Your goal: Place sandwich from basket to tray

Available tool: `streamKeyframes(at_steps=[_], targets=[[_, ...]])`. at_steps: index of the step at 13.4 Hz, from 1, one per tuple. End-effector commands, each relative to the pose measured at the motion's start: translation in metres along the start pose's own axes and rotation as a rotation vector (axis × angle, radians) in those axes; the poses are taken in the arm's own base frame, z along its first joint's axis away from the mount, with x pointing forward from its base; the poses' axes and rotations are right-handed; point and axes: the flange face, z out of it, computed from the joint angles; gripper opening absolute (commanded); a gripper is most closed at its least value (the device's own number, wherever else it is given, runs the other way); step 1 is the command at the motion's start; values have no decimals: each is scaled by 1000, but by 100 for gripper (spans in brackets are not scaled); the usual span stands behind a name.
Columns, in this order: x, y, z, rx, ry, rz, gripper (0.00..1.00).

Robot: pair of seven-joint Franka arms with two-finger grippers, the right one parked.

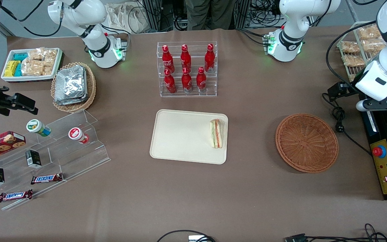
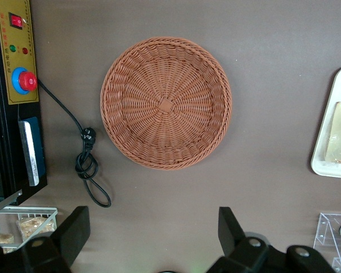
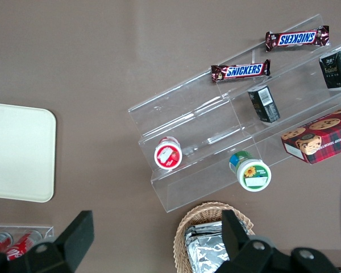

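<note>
The sandwich (image 1: pixel 216 133) lies on the tray (image 1: pixel 180 134), at the tray's edge nearest the basket (image 1: pixel 306 142). The basket sits on the brown bench (image 1: pixel 247 188) with nothing in it. The claw (image 2: pixel 150 242) hangs high above the bench near the basket, wide open and holding nothing.

— What does the table (image 1: pixel 254 101) carry near my gripper (image 2: pixel 150 239)?
— The basket (image 1: pixel 306 142), directly under my open fingers.
— Toward the middle?
— The tray (image 1: pixel 180 136), and farther from the front camera a clear rack of red bottles (image 1: pixel 187 69).
</note>
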Motion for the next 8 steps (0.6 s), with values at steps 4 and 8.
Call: streamKeyframes(at_steps=[4,8], targets=[[-4,0,-1,2,-13,0,100],[-2,0,0,-5,-12,0,100]])
